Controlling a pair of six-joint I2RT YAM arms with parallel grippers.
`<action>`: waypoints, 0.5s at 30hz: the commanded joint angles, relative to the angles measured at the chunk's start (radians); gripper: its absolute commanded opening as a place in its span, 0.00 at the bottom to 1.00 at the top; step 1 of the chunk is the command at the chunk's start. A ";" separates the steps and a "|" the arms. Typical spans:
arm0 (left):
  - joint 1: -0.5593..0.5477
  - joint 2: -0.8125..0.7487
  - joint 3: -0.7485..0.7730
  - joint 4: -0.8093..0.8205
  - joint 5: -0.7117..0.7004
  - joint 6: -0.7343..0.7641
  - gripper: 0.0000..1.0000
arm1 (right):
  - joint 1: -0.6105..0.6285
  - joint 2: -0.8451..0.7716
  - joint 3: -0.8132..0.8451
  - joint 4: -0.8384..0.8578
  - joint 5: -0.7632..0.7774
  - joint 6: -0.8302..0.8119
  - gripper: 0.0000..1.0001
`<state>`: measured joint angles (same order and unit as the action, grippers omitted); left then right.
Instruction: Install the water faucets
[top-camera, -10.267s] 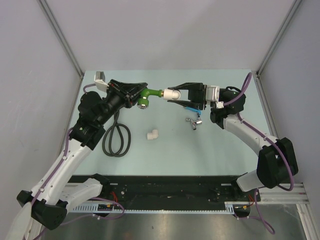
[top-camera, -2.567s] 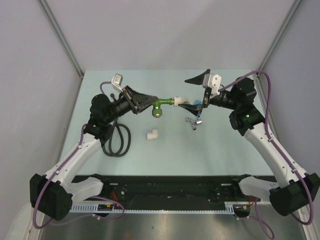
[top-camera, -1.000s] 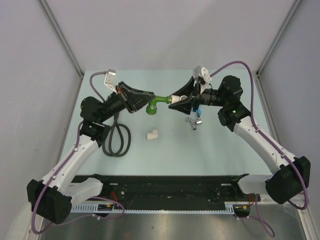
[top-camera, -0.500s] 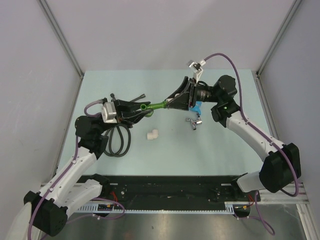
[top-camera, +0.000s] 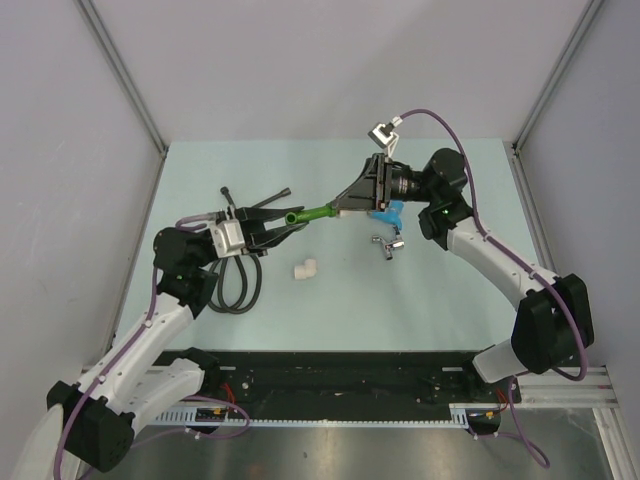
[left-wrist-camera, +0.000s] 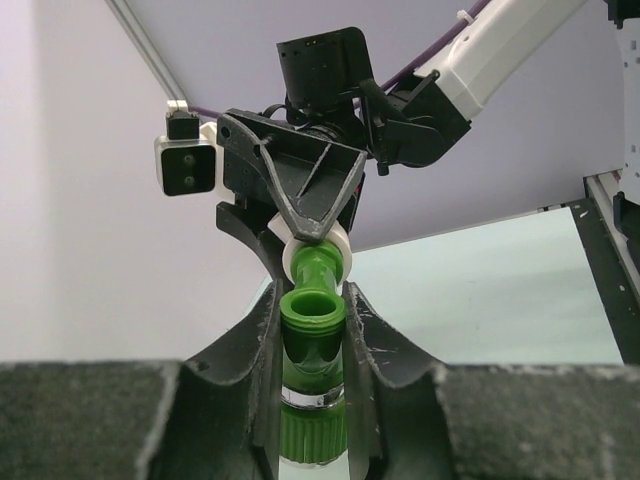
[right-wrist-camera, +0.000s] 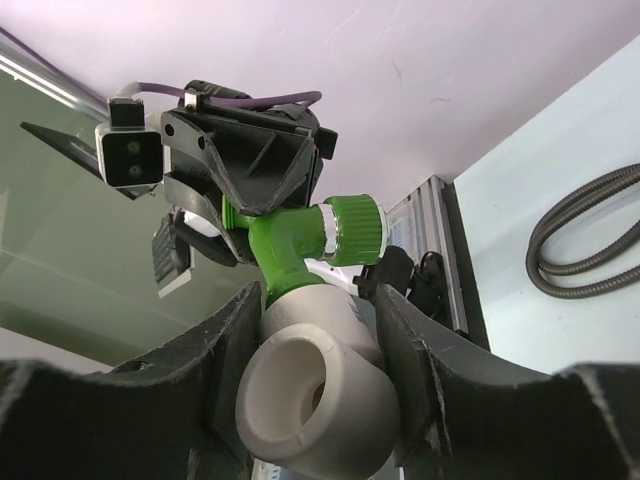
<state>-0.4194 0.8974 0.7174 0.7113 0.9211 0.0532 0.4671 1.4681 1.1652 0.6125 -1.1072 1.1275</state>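
The green faucet (top-camera: 312, 212) hangs in the air between both arms, joined at its far end to a white elbow fitting (right-wrist-camera: 318, 392). My left gripper (left-wrist-camera: 313, 345) is shut on the green faucet (left-wrist-camera: 312, 340). My right gripper (right-wrist-camera: 320, 385) is shut on the white elbow fitting, which also shows in the left wrist view (left-wrist-camera: 318, 248). In the top view the left gripper (top-camera: 275, 222) and the right gripper (top-camera: 345, 207) face each other. The blue-handled chrome faucet (top-camera: 387, 238) lies on the table under the right gripper.
A second white elbow fitting (top-camera: 305, 268) lies on the pale green table (top-camera: 420, 300). The coiled black hose (top-camera: 232, 282) lies at the left by the left arm, and shows in the right wrist view (right-wrist-camera: 585, 235). Grey walls enclose three sides.
Both wrists have rolled, turning the green faucet against the elbow fitting. The left arm has dropped back, and the joined pair has tilted.
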 joint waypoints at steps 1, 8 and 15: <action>-0.016 0.011 0.019 -0.055 0.038 0.038 0.00 | -0.027 -0.038 0.024 0.093 0.063 0.049 0.25; -0.016 -0.005 -0.003 0.059 -0.094 -0.199 0.00 | -0.096 -0.087 0.024 0.063 0.058 -0.070 0.70; -0.018 -0.003 0.020 0.016 -0.174 -0.389 0.00 | -0.202 -0.144 0.024 0.105 0.070 -0.135 1.00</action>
<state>-0.4301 0.9058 0.7124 0.7143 0.8295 -0.2020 0.3058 1.3861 1.1652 0.6411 -1.0546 1.0603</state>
